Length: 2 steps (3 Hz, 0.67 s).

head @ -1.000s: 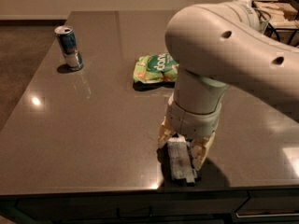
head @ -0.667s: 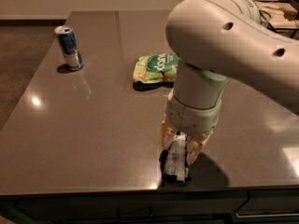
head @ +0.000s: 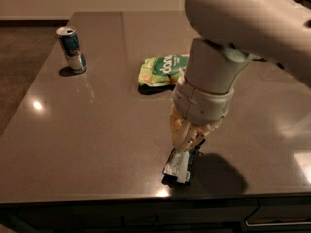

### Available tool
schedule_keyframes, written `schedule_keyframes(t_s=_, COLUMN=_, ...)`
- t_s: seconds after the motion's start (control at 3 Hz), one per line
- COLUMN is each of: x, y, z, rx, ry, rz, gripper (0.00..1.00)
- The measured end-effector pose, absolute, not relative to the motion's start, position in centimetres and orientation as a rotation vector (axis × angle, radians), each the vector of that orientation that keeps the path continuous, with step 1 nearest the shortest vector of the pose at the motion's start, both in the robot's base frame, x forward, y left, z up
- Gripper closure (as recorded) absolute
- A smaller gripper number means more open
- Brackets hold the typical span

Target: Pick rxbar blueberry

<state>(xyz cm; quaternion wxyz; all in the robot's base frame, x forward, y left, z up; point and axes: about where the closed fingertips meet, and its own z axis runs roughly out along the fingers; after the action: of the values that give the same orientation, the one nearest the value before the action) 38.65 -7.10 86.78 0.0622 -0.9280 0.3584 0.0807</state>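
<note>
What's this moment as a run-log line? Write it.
gripper: at rxbar blueberry, far end | bar: near table front edge | green bag, can: farther back

The rxbar blueberry (head: 178, 166) lies close to the near edge of the table (head: 97, 130), a little right of centre. It is a small flat bar in a dark wrapper with a pale strip down its middle, running near to far. The gripper (head: 188, 141) is down on its far end.
</note>
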Motion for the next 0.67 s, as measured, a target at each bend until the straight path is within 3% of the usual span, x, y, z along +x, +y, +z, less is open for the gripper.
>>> schedule_keyframes(t_s=0.67, x=39.7, y=-5.5, z=91.4, rx=-2.608, ry=1.231, rz=0.272, gripper=1.00)
